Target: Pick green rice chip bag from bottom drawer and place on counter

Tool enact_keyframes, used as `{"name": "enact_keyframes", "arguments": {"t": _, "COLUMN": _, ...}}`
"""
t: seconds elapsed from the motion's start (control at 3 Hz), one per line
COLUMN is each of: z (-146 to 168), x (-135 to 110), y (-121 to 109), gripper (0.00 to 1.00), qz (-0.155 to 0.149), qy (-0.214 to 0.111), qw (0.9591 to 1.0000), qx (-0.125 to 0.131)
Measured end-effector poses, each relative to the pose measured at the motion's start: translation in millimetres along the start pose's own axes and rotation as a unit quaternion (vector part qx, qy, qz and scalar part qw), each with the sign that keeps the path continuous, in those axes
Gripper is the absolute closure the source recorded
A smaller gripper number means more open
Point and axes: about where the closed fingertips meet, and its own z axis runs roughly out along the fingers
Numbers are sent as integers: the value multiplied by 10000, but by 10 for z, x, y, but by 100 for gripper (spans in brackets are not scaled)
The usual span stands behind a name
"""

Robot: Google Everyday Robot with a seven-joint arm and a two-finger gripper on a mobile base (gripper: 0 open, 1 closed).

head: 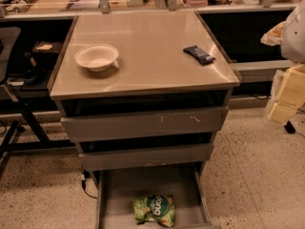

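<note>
The green rice chip bag [154,210] lies flat on the grey floor of the bottom drawer [119,190], near its front and middle. The drawer is pulled open. The two upper drawers [143,123] are slightly open above it. The counter [147,56] is the glossy beige top of the cabinet. My gripper is partly in view. A pale rounded shape [294,32] at the right edge may be part of my arm.
A white bowl [96,57] sits on the counter's left side and a slim dark blue wrapper [199,54] on its right. Yellow foam blocks [288,94] are in the air at my gripper at the right. A dark desk and chair [19,80] stand at the left.
</note>
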Motion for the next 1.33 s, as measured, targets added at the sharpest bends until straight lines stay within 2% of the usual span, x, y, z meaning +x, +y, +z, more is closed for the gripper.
{"name": "enact_keyframes", "arguments": {"t": 0.33, "z": 1, "x": 0, "y": 1, "gripper": 0, "qz": 0, "qy": -1, "qw": 10000, "qx": 0}}
{"name": "enact_keyframes", "arguments": {"t": 0.67, "z": 111, "x": -45, "y": 71, "gripper": 0, "qz": -14, "qy": -134, "qw": 9999, "qx": 2}}
{"name": "enact_keyframes", "arguments": {"t": 1.0, "z": 483, "x": -178, "y": 286, "gripper": 0, "qz": -81, "qy": -349, "qw": 9993, "qx": -113}}
{"name": "enact_keyframes", "arguments": {"t": 1.33, "z": 1092, "x": -319, "y": 529, "gripper": 0, "qz": -127, "qy": -460, "qw": 9983, "qx": -341}}
